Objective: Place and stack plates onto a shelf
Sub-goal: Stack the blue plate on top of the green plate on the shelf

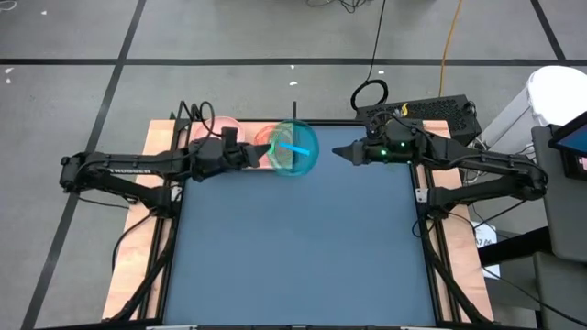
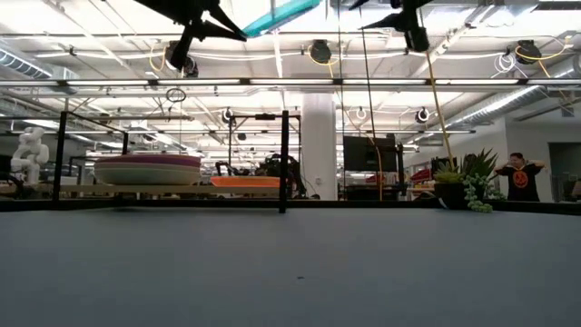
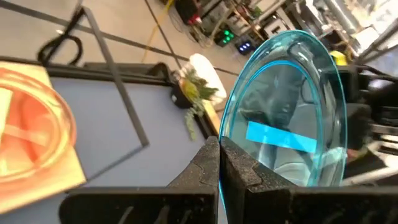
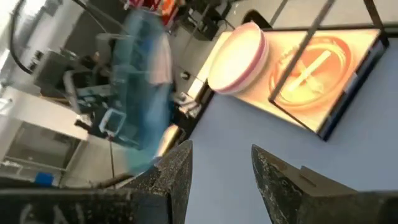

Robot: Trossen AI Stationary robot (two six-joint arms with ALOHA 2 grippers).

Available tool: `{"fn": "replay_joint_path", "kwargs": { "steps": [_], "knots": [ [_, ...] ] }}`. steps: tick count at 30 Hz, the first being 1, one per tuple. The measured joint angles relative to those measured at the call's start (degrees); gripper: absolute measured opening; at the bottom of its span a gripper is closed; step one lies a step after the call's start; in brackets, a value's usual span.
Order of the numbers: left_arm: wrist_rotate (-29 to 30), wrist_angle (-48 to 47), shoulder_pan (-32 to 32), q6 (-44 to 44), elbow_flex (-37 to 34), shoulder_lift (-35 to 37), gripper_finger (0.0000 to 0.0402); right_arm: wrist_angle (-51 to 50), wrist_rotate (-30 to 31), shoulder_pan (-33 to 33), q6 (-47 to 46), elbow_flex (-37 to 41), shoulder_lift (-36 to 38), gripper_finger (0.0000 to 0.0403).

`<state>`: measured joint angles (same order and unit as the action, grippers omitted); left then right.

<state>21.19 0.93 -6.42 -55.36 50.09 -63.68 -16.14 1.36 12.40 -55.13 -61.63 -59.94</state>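
A teal plate (image 1: 295, 148) with a blue stripe hangs high above the table's far part, held by my left gripper (image 1: 260, 154), which is shut on it. My right gripper (image 1: 337, 151) is open just right of the plate and touches nothing. The shelf (image 2: 182, 189) stands at the far left edge. On its wooden board (image 4: 348, 56) rests a stack of large plates (image 2: 148, 169) with a pink rim (image 4: 239, 56) and, beside it, an orange plate (image 2: 247, 182). In the left wrist view the orange plate (image 3: 31, 124) lies flat on the board. My left gripper (image 3: 219, 149) pinches the teal plate's rim (image 3: 227, 134) between its two fingers, on the edge facing the table's left. The fingers come roughly level from the left. The plate is lifted clear and tilted, its free edge (image 2: 304, 7) higher than the held one.
The dark blue tabletop (image 1: 303, 247) lies open toward the near edge. Thin black uprights (image 2: 284, 162) stand at the shelf's ends. Beyond the far right corner are a black box with cables (image 1: 431, 112) and a potted plant (image 2: 467, 186); a person (image 2: 522, 177) stands in the room.
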Motion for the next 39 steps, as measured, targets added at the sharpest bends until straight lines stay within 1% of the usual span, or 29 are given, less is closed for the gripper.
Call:
{"fn": "replay_joint_path", "kwargs": {
  "steps": [7,10,13,17,19,22,24,26,29,31,34,39],
  "knots": [
    [0.9,2.4,-3.19,0.21,0.0,0.04,0.0,10.02,0.05,-0.11,-2.63,-0.2,-3.43,0.0146],
    [1.3,2.59,-4.38,0.39,0.0,0.11,0.0,9.21,-0.07,0.04,-1.58,-2.46,-4.56,0.0146],
    [1.52,2.53,-5.08,0.15,0.0,0.09,0.0,6.6,0.0,1.55,-0.77,-6.21,-5.42,0.0146],
    [3.27,1.34,-5.99,-0.21,0.0,0.09,0.0,-1.24,0.42,3.81,2.18,-12.26,-7.11,0.0146],
    [4.85,1.21,-6.29,-0.2,0.0,0.09,0.0,-5.17,1.32,4.58,4.8,-15.55,-8.14,0.0146],
    [6.96,1.19,-6.49,0.88,0.0,0.09,0.0,-7.8,1.75,5.62,11.36,-19.69,-9.43,0.0146],
    [8.46,1.09,-6.47,1.29,0.0,0.09,0.0,-7.25,1.77,6.06,16.21,-21.76,-10.56,0.0146],
    [9.44,1.15,-6.47,1.36,0.0,0.09,0.0,-6.27,1.76,6.08,23.27,-22.73,-11.55,0.0145],
    [10.42,2.49,-6.44,3.17,0.0,0.09,0.0,-1.4,1.62,5.83,33.48,-23.04,-12.57,0.0139],
    [10.51,3.74,-6.41,3.93,0.0,0.09,0.0,0.2,1.66,5.75,36.15,-23.08,-13.22,0.0133],
    [11.15,3.78,-6.36,4.33,0.0,0.09,0.0,0.03,1.62,5.76,38.37,-23.1,-14.56,0.0125],
    [11.49,4.04,-6.36,6.72,0.0,0.09,0.0,1.71,1.58,5.77,42.36,-23.02,-16.48,0.0124]
  ]
}}
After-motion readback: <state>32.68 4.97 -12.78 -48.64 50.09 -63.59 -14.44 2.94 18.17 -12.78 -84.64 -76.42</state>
